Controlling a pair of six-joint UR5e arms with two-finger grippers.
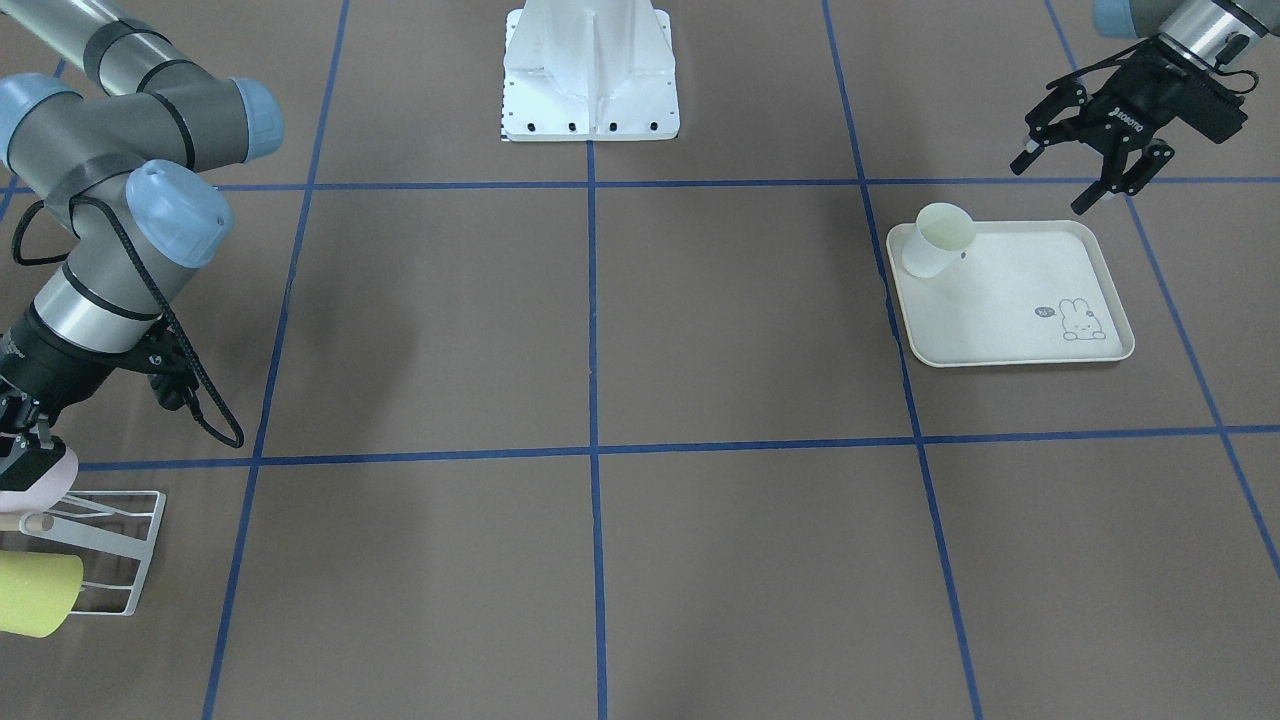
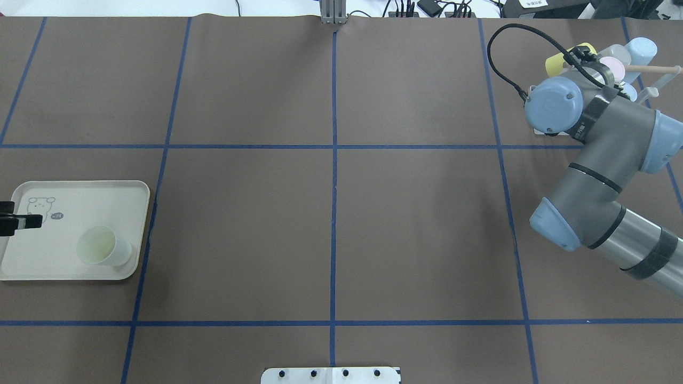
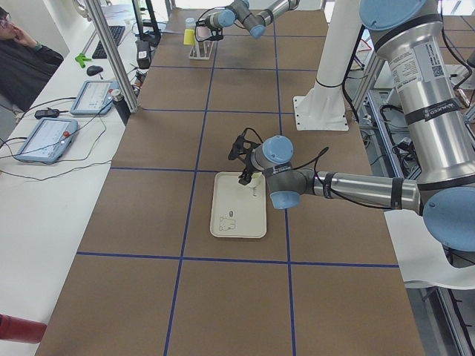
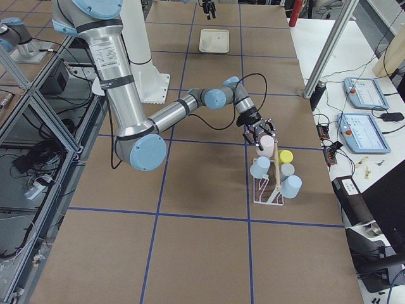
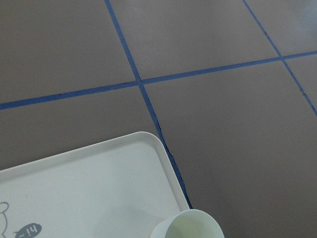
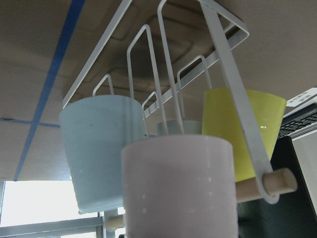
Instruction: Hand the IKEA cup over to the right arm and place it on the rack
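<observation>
Evidently the right gripper (image 4: 260, 133) is closed on a pink cup (image 4: 264, 148): the cup is pinched between the two fingers, which are spread only as wide as the cup itself. The cup is held at the upper end of the rack (image 4: 268, 190), just beside the top of the wooden rod (image 4: 276, 172). A yellow cup (image 4: 286, 156) is seen on the rod's other side, and a blue cup (image 4: 259, 168) is hung directly below the pink one. In the right wrist view the pink cup fills the lower middle, with the rack's white wires rising behind it. Whether the cup is already seated on a prong cannot be told, since the contact is hidden by the cup's own body.

At the table's opposite end the left gripper (image 1: 1052, 186) is held with its jaws wide apart and nothing between them. It is raised above the table by the far corner of the cream tray (image 1: 1010, 340). A white cup (image 1: 938, 240) is seen standing on that tray, near the gripper but not touched by it.
</observation>
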